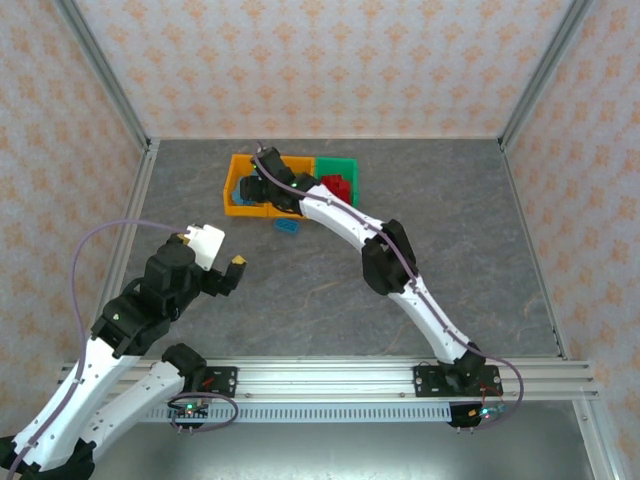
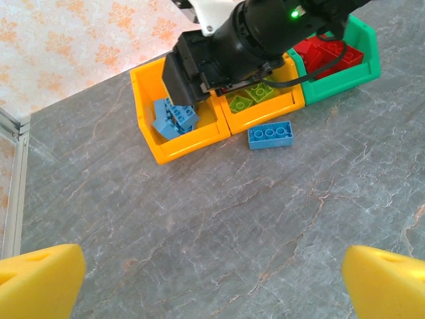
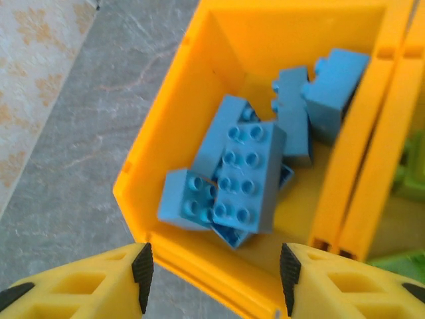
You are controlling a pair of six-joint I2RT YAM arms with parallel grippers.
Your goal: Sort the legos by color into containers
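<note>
Legos in blue [image 3: 242,176] lie heaped in the end orange bin [image 3: 133,193] at the row's 9 o'clock end, right fingers [image 3: 99,282] spread open and empty above it. One blue brick [image 2: 270,134] rests on the tabletop [image 2: 199,219] at 6 o'clock of the middle orange bin [image 2: 262,116]; left fingers [image 2: 40,279] hang open, empty.

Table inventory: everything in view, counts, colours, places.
left orange bin: 1, orange, left end of row
middle orange bin: 1, orange, centre of row
green bin: 1, green, right end
blue legos: several, blue, left orange bin
lime legos: few, lime, middle orange bin
red legos: several, red, green bin
loose blue lego: 1, blue, on grey table before middle orange bin
right gripper: 1, yellow, open over left orange bin
left gripper: 1, yellow, open above bare table
</note>
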